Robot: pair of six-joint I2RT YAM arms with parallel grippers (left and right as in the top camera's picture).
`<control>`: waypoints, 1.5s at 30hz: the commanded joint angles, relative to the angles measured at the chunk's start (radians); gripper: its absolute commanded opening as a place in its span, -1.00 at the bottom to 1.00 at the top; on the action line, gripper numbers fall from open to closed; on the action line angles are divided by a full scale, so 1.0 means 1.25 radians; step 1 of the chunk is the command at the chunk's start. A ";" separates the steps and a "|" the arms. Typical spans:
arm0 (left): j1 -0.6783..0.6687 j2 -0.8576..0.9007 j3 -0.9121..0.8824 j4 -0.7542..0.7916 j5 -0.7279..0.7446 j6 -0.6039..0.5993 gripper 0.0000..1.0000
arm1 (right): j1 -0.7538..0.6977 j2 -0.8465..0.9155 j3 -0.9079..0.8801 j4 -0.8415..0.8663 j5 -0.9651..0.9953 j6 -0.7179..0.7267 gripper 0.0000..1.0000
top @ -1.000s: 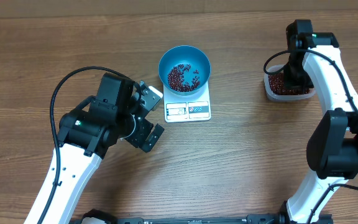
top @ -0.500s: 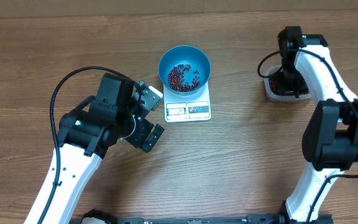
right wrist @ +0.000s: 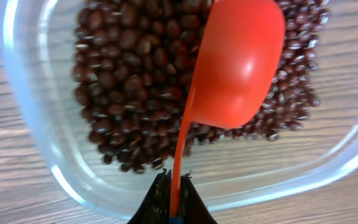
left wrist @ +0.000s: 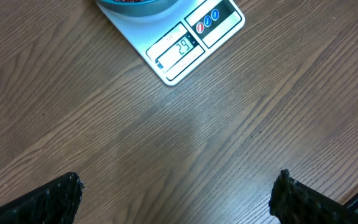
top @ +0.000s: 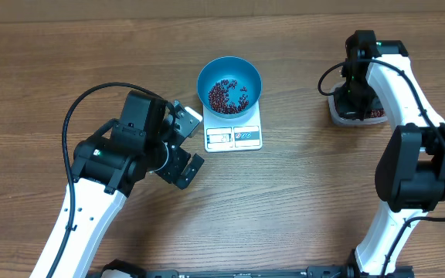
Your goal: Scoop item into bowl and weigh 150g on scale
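Observation:
The blue bowl (top: 204, 77) stands on the white scale (top: 234, 137) and holds a small heap of red-brown beans (top: 224, 95). In the left wrist view the scale (left wrist: 191, 43) shows its display, and the bowl (left wrist: 135, 5) is at the top edge. My left gripper (top: 199, 139) (left wrist: 178, 186) hangs open and empty over bare wood, left of the scale. My right gripper (right wrist: 173, 186) is shut on the thin handle of an orange scoop (right wrist: 238, 59). The scoop's head is down among the beans (right wrist: 129, 81) in the clear tub (right wrist: 36, 137).
The clear tub (top: 337, 114) sits at the right side of the table, mostly covered by my right wrist (top: 358, 73). A black cable loops off each arm. Bare wood lies between the scale and the tub.
My right wrist has shifted left and turned over the tub, now hiding more of it. The left arm, the bowl and the scale have stayed still.

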 commanded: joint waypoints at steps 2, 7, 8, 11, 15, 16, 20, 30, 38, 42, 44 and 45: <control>0.003 0.002 0.018 0.001 0.000 0.018 0.99 | -0.003 0.009 0.010 -0.036 -0.117 -0.012 -0.92; 0.003 0.002 0.018 0.001 0.001 0.018 0.99 | -0.043 0.009 0.010 -0.043 -0.157 -0.012 -0.92; 0.003 0.002 0.018 0.001 0.001 0.018 0.99 | -0.054 0.009 0.010 -0.043 -0.181 -0.013 -0.92; 0.003 0.002 0.018 0.001 0.001 0.018 1.00 | -0.086 0.009 0.010 -0.042 -0.269 -0.027 -0.92; 0.003 0.002 0.018 0.001 0.001 0.018 0.99 | -0.141 0.009 0.009 -0.044 -0.423 -0.079 -0.92; 0.003 0.002 0.018 0.001 0.001 0.018 0.99 | -0.154 0.009 0.009 -0.044 -0.443 -0.078 -0.92; 0.003 0.002 0.018 0.001 0.001 0.018 1.00 | -0.215 0.009 0.007 -0.047 -0.526 -0.079 -0.92; 0.003 0.002 0.018 0.001 0.001 0.018 0.99 | -0.291 0.010 -0.069 -0.027 -0.626 -0.117 -0.92; 0.003 0.002 0.018 0.001 0.001 0.018 0.99 | -0.292 0.010 -0.074 0.011 -0.710 -0.134 -0.93; 0.003 0.002 0.018 0.001 0.001 0.018 0.99 | -0.292 0.010 -0.074 0.011 -0.717 -0.134 -0.93; 0.003 0.002 0.018 0.001 0.000 0.018 1.00 | -0.292 0.010 -0.074 0.009 -0.727 -0.134 -0.93; 0.003 0.002 0.018 0.001 0.001 0.018 1.00 | -0.292 0.010 -0.074 0.009 -0.731 -0.134 -0.93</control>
